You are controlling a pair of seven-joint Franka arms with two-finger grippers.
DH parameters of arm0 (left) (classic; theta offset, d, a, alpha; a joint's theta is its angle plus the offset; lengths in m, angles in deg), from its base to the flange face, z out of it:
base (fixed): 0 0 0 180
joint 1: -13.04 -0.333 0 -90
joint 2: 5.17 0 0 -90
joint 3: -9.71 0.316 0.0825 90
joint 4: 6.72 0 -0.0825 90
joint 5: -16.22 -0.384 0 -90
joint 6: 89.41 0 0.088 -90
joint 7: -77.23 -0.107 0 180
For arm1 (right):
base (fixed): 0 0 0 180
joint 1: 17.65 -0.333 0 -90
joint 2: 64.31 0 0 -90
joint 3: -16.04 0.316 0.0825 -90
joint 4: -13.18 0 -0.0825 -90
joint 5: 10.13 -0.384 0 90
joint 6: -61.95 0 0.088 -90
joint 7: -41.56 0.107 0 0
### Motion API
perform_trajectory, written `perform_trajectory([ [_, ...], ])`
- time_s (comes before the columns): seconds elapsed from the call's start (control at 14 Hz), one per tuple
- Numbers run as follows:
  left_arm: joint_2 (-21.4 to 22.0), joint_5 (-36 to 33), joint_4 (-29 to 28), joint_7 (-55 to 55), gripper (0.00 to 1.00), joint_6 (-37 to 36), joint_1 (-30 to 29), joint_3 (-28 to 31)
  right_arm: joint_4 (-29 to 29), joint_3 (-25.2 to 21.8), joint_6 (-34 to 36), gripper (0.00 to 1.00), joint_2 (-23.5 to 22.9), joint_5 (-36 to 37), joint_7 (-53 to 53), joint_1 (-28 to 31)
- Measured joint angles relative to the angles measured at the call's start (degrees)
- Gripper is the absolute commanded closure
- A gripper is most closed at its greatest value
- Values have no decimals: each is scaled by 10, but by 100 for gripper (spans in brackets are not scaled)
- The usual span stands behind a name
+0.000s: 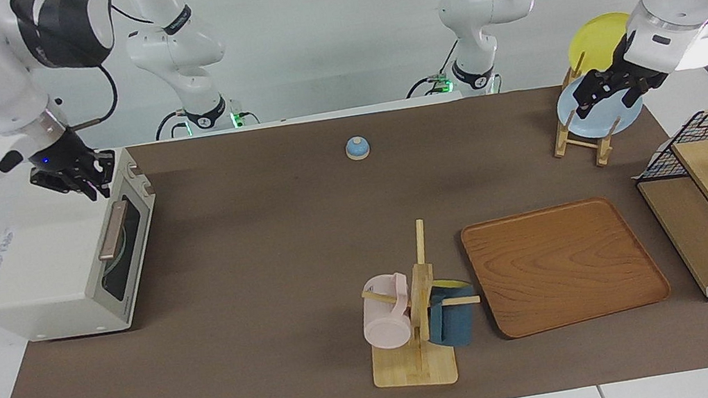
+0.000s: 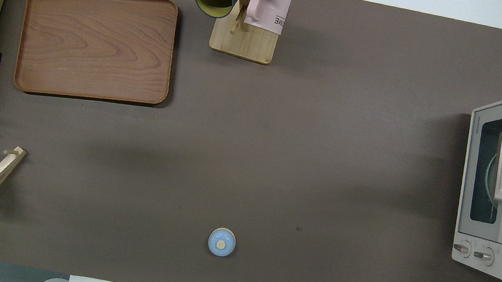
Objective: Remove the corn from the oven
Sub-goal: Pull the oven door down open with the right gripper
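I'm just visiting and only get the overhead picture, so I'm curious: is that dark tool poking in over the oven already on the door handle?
Observer: No. In the facing view the right tool is up at the top edge of the toaster oven, above the handle and not on it.
Visitor: Where is the other arm?
Observer: The left tool hangs by the wooden shelf. That arm waits.
Visitor: What is the yellow sliver cut off at my picture's corner?
Observer: A whole round yellow plate. It stands in the plate rack, nearer to the robots than the blue one.
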Motion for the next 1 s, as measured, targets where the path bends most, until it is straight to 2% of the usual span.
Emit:
perform_trajectory([
  [0.36,0,0,0,0,0,0,0,0,40,-2,-48,100,-9,7,-25,18],
  [0.57,0,0,0,0,0,0,0,0,75,-2,-101,100,-9,21,-42,18],
  [1.0,0,0,0,0,0,0,0,0,91,2,-119,100,-8,26,-31,-8],
])
